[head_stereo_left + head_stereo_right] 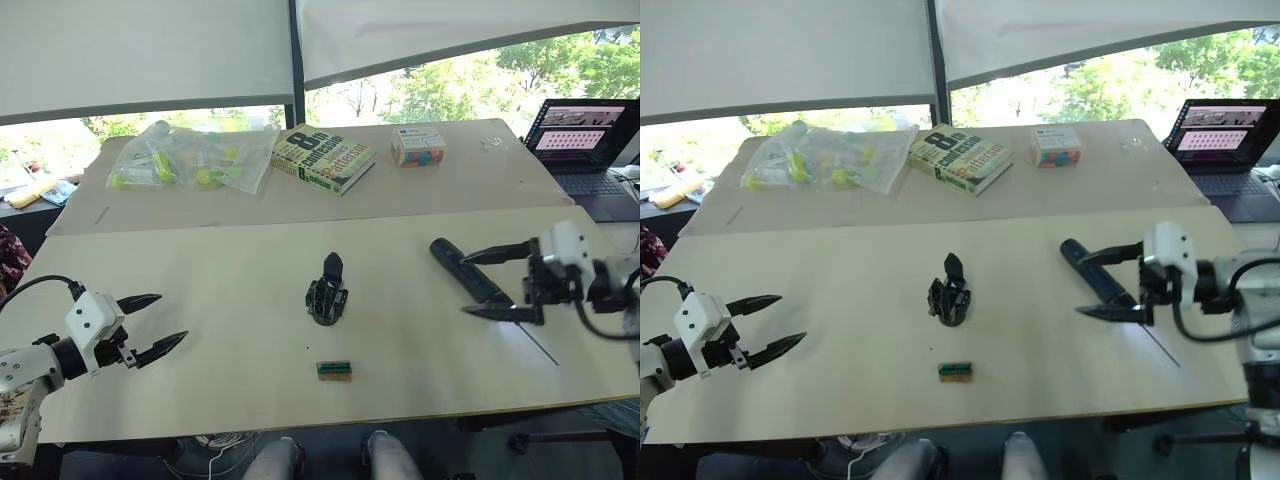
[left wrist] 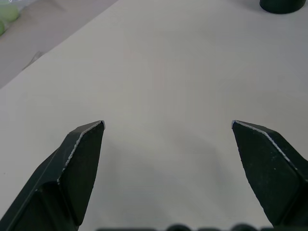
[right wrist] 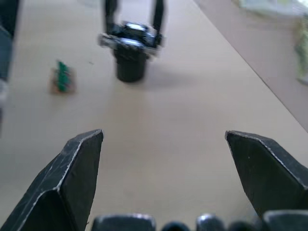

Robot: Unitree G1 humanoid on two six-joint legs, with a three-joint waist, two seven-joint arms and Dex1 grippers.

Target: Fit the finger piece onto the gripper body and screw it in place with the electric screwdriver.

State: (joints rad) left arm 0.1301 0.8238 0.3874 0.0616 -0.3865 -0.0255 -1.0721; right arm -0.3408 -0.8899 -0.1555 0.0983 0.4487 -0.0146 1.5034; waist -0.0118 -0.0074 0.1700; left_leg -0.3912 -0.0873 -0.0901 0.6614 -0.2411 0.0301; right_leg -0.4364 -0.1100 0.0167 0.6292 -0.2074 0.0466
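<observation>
Pincer work first: my right pincer (image 1: 503,283) hangs with its two black fingers spread wide, empty, well above the electric screwdriver (image 1: 470,274), which lies flat on the desk (image 1: 230,300) with its thin bit pointing toward the near right edge. My left pincer (image 1: 160,325) is equally splayed and empty, low over bare board at the near left, well apart from everything. The gripper body (image 1: 327,292) stands upright mid-desk between the two arms, two pointed fingers sticking up. Just in front of it lies a small green-and-brown block (image 1: 334,370). I cannot pick out the loose finger piece with any confidence. I judge the screwdriver stiff, fairly heavy and smooth, likely to roll, so I'd grip it across the thick barrel near its middle. The gripper body looks light and tippable; I'd brace it low at its round base.
</observation>
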